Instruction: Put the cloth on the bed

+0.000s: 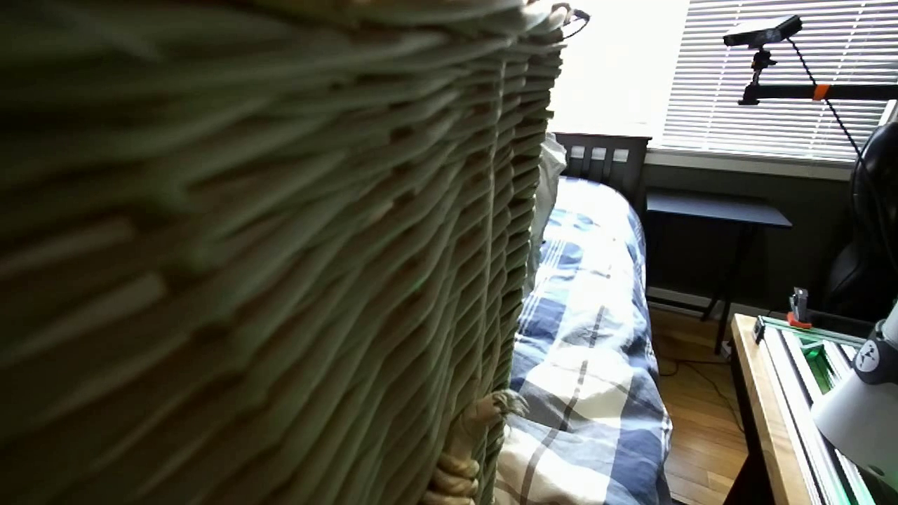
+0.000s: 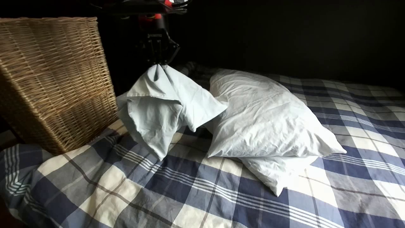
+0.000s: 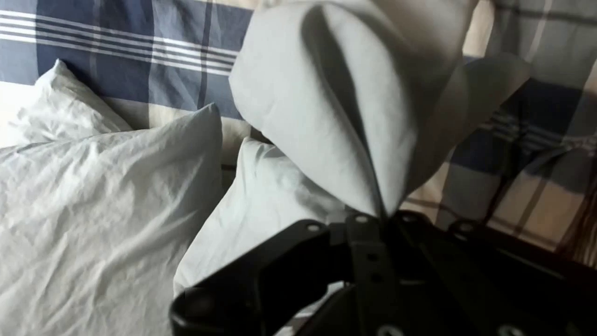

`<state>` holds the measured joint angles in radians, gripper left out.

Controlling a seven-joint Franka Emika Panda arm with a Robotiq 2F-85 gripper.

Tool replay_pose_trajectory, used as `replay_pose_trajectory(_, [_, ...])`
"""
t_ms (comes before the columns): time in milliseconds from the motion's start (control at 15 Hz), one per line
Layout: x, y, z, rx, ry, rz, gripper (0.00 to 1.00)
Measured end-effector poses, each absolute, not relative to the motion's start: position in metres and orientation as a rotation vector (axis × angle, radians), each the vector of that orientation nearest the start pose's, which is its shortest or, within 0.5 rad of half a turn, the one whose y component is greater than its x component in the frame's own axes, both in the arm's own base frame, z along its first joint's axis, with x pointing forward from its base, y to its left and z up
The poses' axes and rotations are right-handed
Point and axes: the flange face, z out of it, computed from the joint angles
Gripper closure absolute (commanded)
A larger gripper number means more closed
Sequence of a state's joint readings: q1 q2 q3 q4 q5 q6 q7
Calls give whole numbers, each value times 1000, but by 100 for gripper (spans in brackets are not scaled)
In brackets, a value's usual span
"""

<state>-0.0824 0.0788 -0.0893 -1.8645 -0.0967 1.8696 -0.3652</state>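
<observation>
In an exterior view, a white piece of the robot's arm (image 1: 856,428) shows over a wood-edged table (image 1: 766,407). Across the floor (image 1: 701,407) from the arm lies the plaid bed (image 1: 596,337); farther from the arm, a wicker basket (image 1: 316,266) fills the foreground, a whitish fabric edge (image 1: 547,189), too hidden to name, showing past its side. Well beyond the arm stand the slatted headboard (image 1: 635,168) and a side table (image 1: 715,207); a camera (image 1: 761,31) sits higher than the arm.
</observation>
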Motion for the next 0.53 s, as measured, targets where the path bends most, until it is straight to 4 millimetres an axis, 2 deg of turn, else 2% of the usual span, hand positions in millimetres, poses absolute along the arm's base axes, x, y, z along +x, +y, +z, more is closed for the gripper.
replay_pose_trajectory(333, [479,-91,501,-3051,-756,279,99])
replay_pose_trajectory(533, [449,-81,503,-2947,-946,377,99])
